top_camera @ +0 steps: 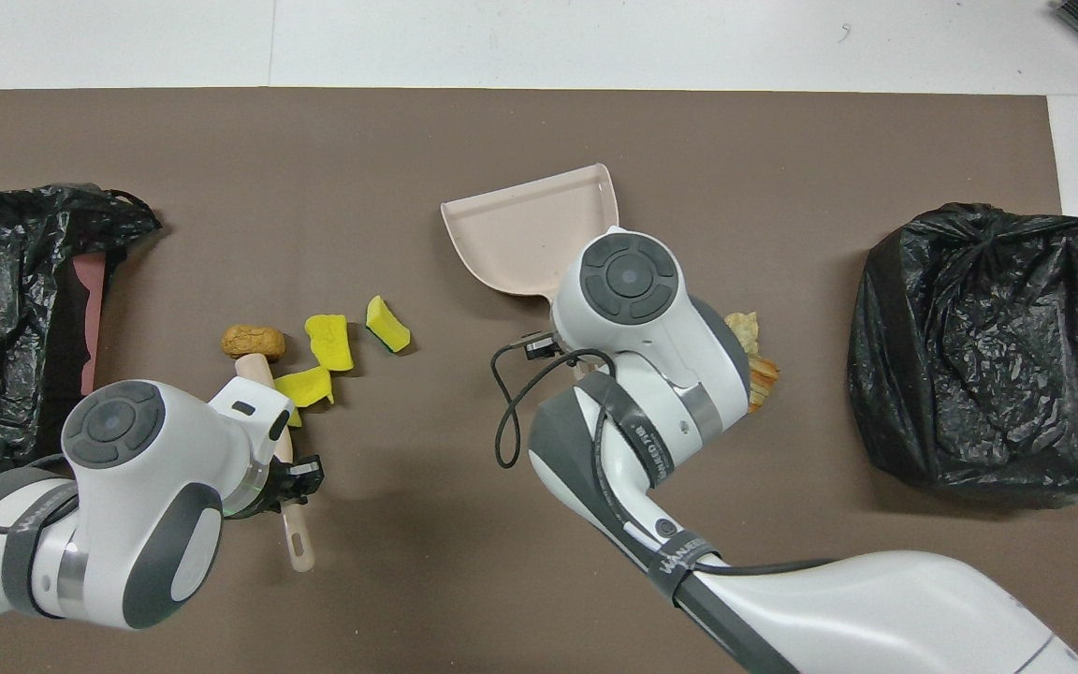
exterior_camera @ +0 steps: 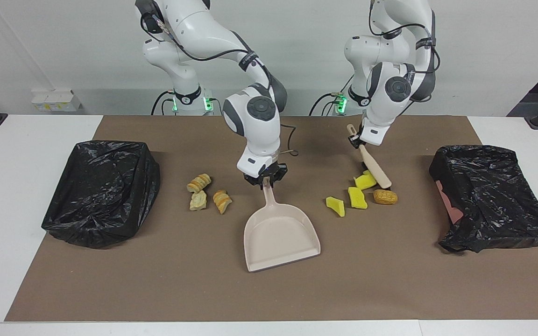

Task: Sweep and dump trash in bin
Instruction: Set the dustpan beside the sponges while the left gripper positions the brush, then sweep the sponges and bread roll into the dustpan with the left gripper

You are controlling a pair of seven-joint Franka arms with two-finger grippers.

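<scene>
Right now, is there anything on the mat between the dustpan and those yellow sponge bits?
No. In the facing view, only bare brown mat lies between the dustpan and the nearest yellow sponge chunk; the overhead view agrees.

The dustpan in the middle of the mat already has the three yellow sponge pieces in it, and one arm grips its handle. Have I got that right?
Not quite. In the facing view the dustpan is empty; the yellow sponge pieces lie on the mat beside it, toward the left arm's end. The right gripper does grip its handle.

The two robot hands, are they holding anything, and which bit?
Left gripper holds the brush by its handle. Right gripper holds the dustpan by its handle's end.
</scene>
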